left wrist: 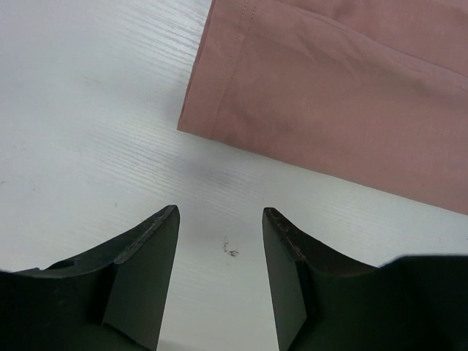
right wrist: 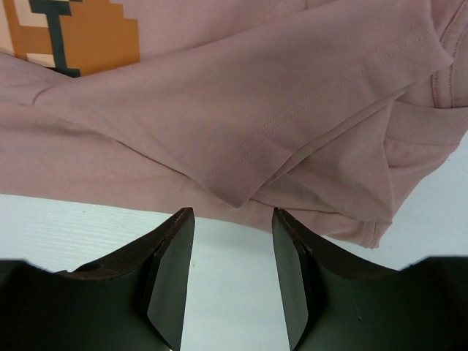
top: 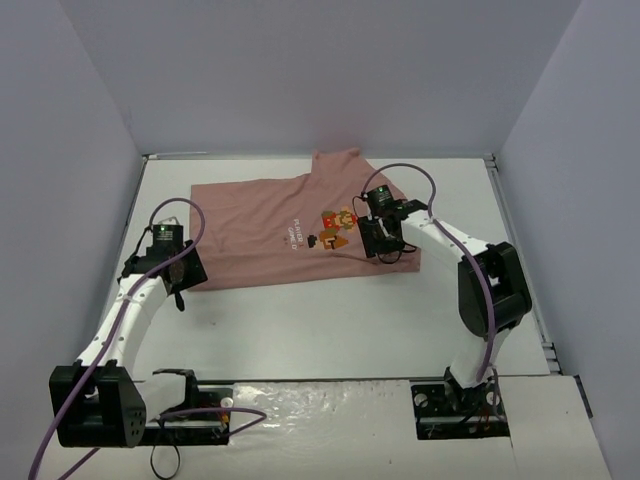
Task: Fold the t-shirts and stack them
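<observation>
Hovering just off the shirt's (top: pixel 260 235) near-left corner, my left gripper (left wrist: pixel 219 219) has its jaws apart and empty, lined up, I judge, to pinch that hem (left wrist: pixel 227 66). The shirt lies spread on the table (top: pixel 330 320), graphic (top: pixel 335 228) up, one sleeve (right wrist: pixel 292 124) folded in. My right gripper (right wrist: pixel 232 219), jaws likewise apart and holding nothing, faces the sleeve end; whether it touches cloth I can't tell.
</observation>
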You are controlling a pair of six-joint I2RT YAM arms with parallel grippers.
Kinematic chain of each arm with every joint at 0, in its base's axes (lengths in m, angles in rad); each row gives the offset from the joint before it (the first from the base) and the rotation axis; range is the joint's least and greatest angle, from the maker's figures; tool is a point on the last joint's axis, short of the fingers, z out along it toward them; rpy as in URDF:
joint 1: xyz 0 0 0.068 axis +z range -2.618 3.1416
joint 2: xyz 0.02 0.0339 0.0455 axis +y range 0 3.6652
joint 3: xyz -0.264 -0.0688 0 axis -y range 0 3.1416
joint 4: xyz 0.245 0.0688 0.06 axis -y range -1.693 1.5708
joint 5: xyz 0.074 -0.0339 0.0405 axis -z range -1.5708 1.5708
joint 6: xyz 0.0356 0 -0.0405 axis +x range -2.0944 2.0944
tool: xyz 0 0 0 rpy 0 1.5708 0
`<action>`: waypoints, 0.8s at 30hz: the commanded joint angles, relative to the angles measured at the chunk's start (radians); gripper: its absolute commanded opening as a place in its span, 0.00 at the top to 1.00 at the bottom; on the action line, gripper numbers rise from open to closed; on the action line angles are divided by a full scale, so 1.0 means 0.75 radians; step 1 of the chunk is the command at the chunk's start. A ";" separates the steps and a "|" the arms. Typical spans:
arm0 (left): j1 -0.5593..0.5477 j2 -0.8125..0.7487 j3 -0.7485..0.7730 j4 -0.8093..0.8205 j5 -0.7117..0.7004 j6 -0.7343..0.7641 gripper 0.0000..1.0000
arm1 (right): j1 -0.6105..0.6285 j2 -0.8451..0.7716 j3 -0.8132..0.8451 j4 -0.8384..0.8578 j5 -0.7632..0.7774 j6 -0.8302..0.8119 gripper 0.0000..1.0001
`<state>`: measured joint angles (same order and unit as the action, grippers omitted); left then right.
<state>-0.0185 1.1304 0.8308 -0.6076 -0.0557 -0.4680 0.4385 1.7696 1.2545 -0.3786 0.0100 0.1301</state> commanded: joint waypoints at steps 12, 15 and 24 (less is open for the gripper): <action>-0.004 0.038 0.001 0.065 0.009 0.021 0.54 | 0.027 0.132 0.038 0.003 0.063 0.003 0.63; -0.004 0.039 0.001 0.068 0.007 0.021 0.54 | 0.027 0.144 0.050 0.006 0.077 0.007 0.70; -0.004 0.048 0.001 0.074 0.011 0.023 0.54 | 0.028 0.130 0.106 0.003 0.110 0.000 0.94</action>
<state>-0.0185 1.1664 0.8232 -0.5867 -0.0490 -0.4572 0.4534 1.8950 1.2704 -0.3782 0.0555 0.1299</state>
